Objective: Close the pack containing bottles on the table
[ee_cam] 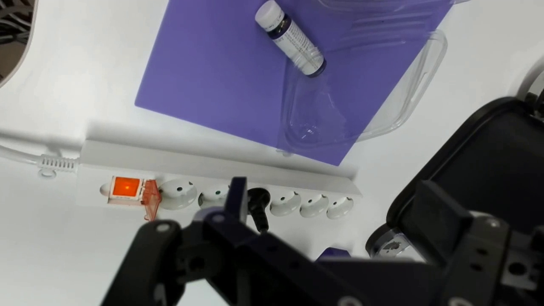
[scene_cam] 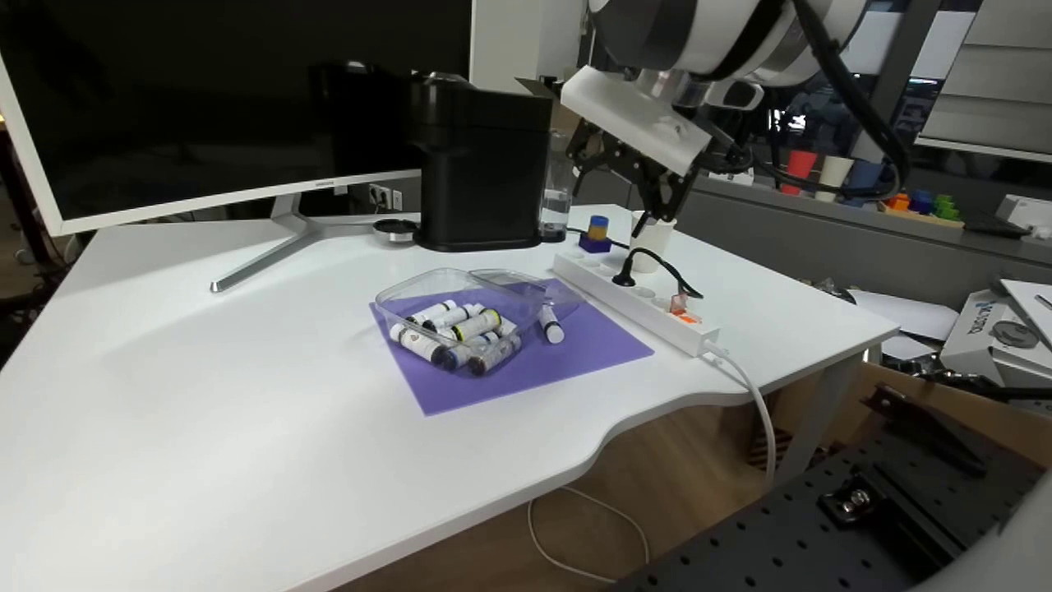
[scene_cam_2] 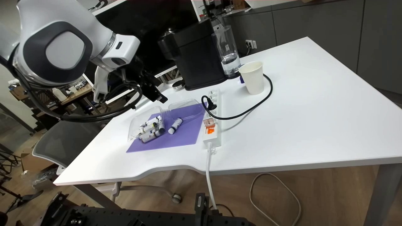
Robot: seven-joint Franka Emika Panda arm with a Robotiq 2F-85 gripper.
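Pincer: black, jointed, squared tips spread wide apart, nothing between them, raised higher than the purple sheet. Sheet: flat, matte, on a smooth white desk, front edge curved. Pack: thin transparent plastic, on the sheet, lid turned back and partly overhanging it. Bottles: cylindrical, white-labelled, heaped in the pack; one loose bottle on the sheet near the lid. Power strip: white, oblong, beside the sheet.

Pack partly on sheet, bottles inside; 1 loose bottle on sheet; in both exterior views, power strip right, appliance behind.
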